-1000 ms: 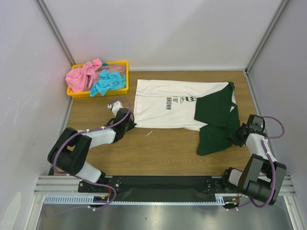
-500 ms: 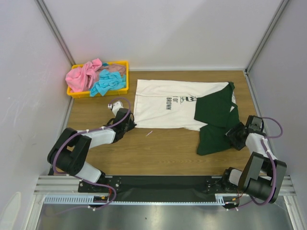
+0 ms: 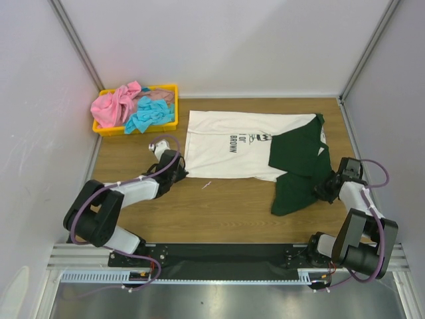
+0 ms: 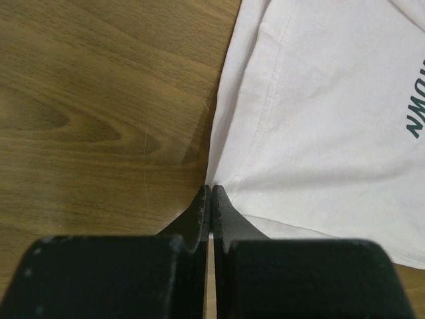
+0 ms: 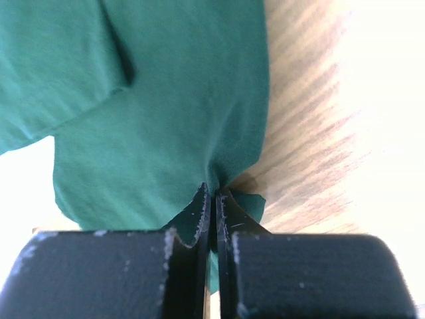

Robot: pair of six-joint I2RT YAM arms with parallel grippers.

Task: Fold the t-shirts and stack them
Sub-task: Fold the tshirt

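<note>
1. At the near edge of the counter point(image 3: 219, 212), the left arm point(image 3: 136, 189) and the right arm point(image 3: 362, 206) reached out low over the wood, one on each side.
2. The left jaws were pressed fully together. They pinched the near left corner of the white t-shirt point(image 4: 319, 119) at its hem, and the left wrist view showed the cloth puckering right at the tips.
3. The right jaws were also closed tight, gripping the edge of the shirt's dark green sleeve point(image 5: 166, 119), where the fabric bunched between the tips.
4. The white t-shirt lay spread flat across the middle of the counter with its black print facing up. Its dark green cloth was folded over at the right end.
5. Farther back, in the far left corner, a yellow tray point(image 3: 176, 106) held a pink t-shirt point(image 3: 113, 105) and a turquoise t-shirt point(image 3: 147, 116). Both were crumpled and lay side by side, the pink one on the left.
</note>
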